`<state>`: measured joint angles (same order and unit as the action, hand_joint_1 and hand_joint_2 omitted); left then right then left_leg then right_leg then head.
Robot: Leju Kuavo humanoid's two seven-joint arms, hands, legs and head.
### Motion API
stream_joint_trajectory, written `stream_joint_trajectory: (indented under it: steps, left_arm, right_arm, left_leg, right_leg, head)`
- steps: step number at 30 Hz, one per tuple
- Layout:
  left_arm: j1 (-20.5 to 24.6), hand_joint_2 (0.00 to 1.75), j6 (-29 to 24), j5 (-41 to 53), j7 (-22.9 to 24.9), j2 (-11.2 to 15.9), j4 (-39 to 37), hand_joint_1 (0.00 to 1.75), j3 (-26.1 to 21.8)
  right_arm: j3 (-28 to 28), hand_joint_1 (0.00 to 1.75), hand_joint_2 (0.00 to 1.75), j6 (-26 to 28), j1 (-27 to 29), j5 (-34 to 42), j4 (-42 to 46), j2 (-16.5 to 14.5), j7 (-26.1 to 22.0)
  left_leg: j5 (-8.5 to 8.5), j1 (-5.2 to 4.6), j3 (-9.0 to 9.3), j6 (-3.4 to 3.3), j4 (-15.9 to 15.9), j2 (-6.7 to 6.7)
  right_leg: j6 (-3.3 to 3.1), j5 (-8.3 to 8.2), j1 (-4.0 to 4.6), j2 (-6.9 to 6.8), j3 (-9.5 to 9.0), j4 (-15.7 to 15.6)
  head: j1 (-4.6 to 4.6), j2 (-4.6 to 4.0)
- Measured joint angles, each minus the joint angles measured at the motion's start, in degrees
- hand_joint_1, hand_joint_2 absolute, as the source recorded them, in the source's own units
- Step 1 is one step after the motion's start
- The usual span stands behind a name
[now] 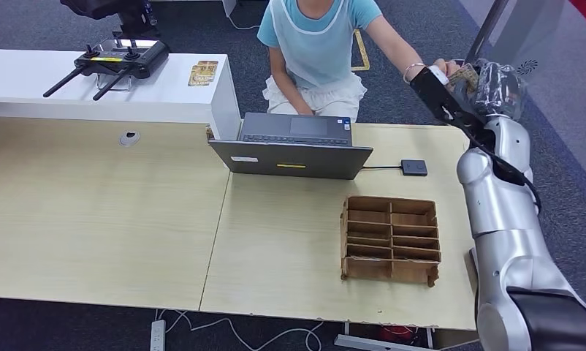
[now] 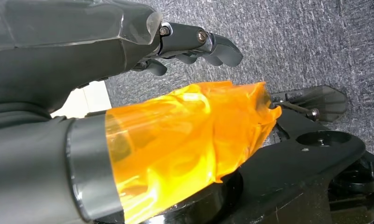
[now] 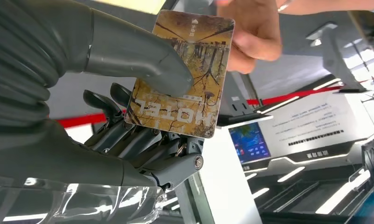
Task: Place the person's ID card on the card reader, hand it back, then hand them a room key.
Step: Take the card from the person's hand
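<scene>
Evidently the last step is under way: the right hand's thick grey thumb (image 3: 143, 60) presses a brown-and-gold printed hotel key card (image 3: 185, 74) against the dark fingers (image 3: 143, 140) behind it, while the person's hand (image 3: 250, 32) closes on the card's far edge, so the key is shared between giver and taker and not yet let go. Outward from there, the right hand (image 1: 458, 84) is raised past the table's far right corner toward the seated person in the pale blue top (image 1: 319, 36), the small dark square card reader (image 1: 414, 167) on the light wooden table (image 1: 93, 219) bears no card, which suggests the ID part is finished, and only the release remains. By my reading the left hand (image 2: 185, 46), fingers curled in with nothing in them, hangs over grey carpet and takes no part.
</scene>
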<state>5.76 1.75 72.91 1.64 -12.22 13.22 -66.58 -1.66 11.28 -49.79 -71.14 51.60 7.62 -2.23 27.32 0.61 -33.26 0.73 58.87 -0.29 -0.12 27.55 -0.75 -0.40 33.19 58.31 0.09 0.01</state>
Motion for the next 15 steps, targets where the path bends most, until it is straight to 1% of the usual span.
stream_joint_trajectory:
  steps: [3, 7, 8, 9, 13, 15]
  left_arm:
    - [0.0, 0.00, 0.0, -0.2, 0.0, 0.0, 0.0, 0.00, 0.0]
    - [0.0, 0.00, 0.0, -0.3, 0.0, 0.0, 0.0, 0.00, 0.0]
    - [0.0, 0.00, 0.0, -0.3, 0.0, 0.0, 0.0, 0.00, 0.0]
    - [0.0, 0.00, 0.0, -0.5, 0.0, 0.0, 0.0, 0.00, 0.0]
    - [-0.1, 0.00, 0.0, -1.0, 0.0, 0.0, 0.0, 0.00, 0.0]
    - [-0.1, 0.00, 0.0, -1.1, 0.0, 0.0, 0.0, 0.00, 0.0]
  right_arm:
    - [-1.8, 1.75, 1.75, -1.2, 0.8, 3.3, 2.1, -0.3, -1.2]
    - [-2.0, 1.75, 1.75, -1.3, 0.8, 3.7, 2.4, -0.4, -1.4]
    - [-2.7, 1.75, 1.75, -1.8, 1.1, 4.9, 3.1, -0.4, -1.8]
    - [-4.0, 1.75, 1.75, -2.9, 1.5, 7.4, 4.3, -0.5, -2.8]
    - [-12.7, 1.75, 1.75, -10.4, 4.4, 26.6, 10.7, -0.8, -8.2]
    - [-14.9, 1.75, 1.75, -12.3, 5.1, 31.5, 11.5, -0.8, -8.9]
  left_leg:
    - [0.00, 0.00, -0.01, 0.00, 0.0, 0.00]
    - [0.00, 0.00, 0.00, 0.00, 0.0, 0.00]
    - [0.00, 0.00, 0.00, 0.00, 0.0, 0.00]
    - [0.00, 0.00, 0.00, 0.00, 0.0, 0.00]
    - [0.00, 0.00, 0.00, 0.00, 0.0, 0.00]
    - [0.00, 0.00, 0.01, 0.00, 0.0, 0.00]
  right_leg:
    - [0.00, 0.00, 0.00, 0.00, 0.00, 0.0]
    - [0.00, 0.00, 0.00, 0.00, 0.00, 0.0]
    - [0.00, 0.00, 0.00, 0.00, 0.00, 0.0]
    - [0.00, 0.00, 0.00, 0.00, 0.00, 0.0]
    - [0.00, 0.00, 0.00, -0.01, 0.00, 0.0]
    - [0.00, 0.00, 0.00, 0.00, 0.01, 0.0]
  head:
    - [0.02, 0.01]
    - [0.02, 0.01]
    - [0.01, 0.00]
    - [0.01, -0.01]
    - [0.01, 0.01]
    - [0.01, 0.00]
